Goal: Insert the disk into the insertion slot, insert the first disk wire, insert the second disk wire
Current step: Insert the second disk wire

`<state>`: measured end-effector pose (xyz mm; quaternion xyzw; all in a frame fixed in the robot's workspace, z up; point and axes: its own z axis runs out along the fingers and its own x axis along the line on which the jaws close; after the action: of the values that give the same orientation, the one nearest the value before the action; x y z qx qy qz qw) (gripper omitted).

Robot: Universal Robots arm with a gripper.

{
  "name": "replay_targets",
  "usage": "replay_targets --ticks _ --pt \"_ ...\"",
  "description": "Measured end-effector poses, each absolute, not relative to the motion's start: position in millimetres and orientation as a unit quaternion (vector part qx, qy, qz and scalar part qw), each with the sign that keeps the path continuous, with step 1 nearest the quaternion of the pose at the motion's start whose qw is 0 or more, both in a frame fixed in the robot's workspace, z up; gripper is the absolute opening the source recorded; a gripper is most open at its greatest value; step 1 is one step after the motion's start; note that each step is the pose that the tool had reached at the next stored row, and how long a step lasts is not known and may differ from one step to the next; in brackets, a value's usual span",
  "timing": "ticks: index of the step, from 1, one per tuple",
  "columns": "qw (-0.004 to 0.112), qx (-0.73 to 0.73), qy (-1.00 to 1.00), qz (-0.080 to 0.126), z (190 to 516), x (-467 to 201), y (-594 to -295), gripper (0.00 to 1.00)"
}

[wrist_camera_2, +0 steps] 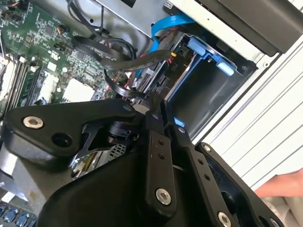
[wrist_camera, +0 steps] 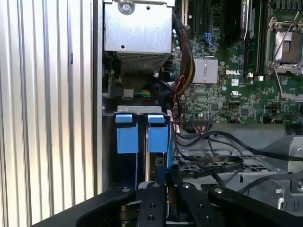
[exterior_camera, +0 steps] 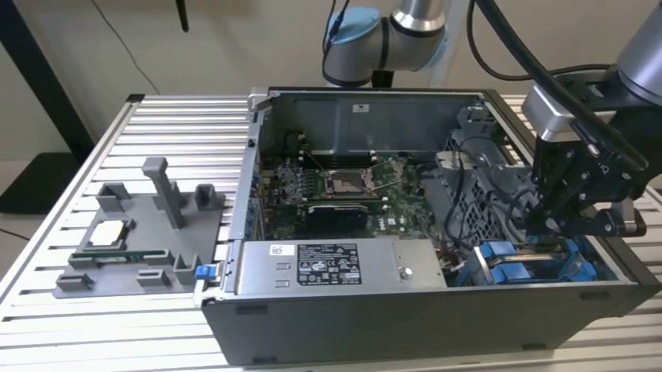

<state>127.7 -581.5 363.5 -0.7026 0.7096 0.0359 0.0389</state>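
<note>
The black two-fingered gripper (exterior_camera: 563,221) hangs low inside the open grey computer case (exterior_camera: 414,318), its fingers (wrist_camera: 156,201) drawn close together over the drive bays; whether they pinch a thin black cable (wrist_camera_2: 142,59) that runs right beside them or merely sit shut, I cannot tell. Directly beneath and just ahead of the fingertips sits the insertion slot, a grey sheet-metal bay (wrist_camera: 110,142) with bright blue plastic tabs (wrist_camera: 127,135). The silver disk in its blue carrier appears to lie already down in that bay, its edge (wrist_camera: 152,165) showing between the tabs, though most of it is hidden. Judging by this, the wire stage is in hand: doing it well means keeping the plug square to the disk's connector, pressing straight along the socket's axis, and keeping the loose black and red wires (wrist_camera: 182,80) beside the fingers from snagging. Farther off lies the green motherboard (wrist_camera: 236,71) with its empty processor socket (exterior_camera: 346,182), and in line with the drive bays the grey labelled power-supply box (exterior_camera: 336,267).
</note>
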Motion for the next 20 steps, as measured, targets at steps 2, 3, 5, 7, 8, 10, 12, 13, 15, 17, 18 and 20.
replay_targets --ticks 2,3,5,7,8,10,12,13,15,17,18,20 --pt "0.039 -0.703 0.710 0.036 362 128 -582 0.00" --pt "0.039 -0.703 0.710 0.036 361 129 -582 0.00" --pt "0.039 -0.703 0.710 0.036 360 130 -582 0.00" --pt "0.039 -0.703 0.710 0.036 358 131 -582 0.00" --pt "0.039 -0.703 0.710 0.036 358 132 -582 0.00" --pt "0.039 -0.703 0.710 0.036 356 132 -582 0.00" --pt "0.039 -0.703 0.710 0.036 355 133 -582 0.00" --pt "0.039 -0.703 0.710 0.036 354 133 -582 0.00" --pt "0.039 -0.703 0.710 0.036 353 134 -582 0.00" --pt "0.039 -0.703 0.710 0.036 352 135 -582 0.00" --pt "0.039 -0.703 0.710 0.036 351 136 -582 0.00" --pt "0.039 -0.703 0.710 0.036 351 136 -582 0.00"
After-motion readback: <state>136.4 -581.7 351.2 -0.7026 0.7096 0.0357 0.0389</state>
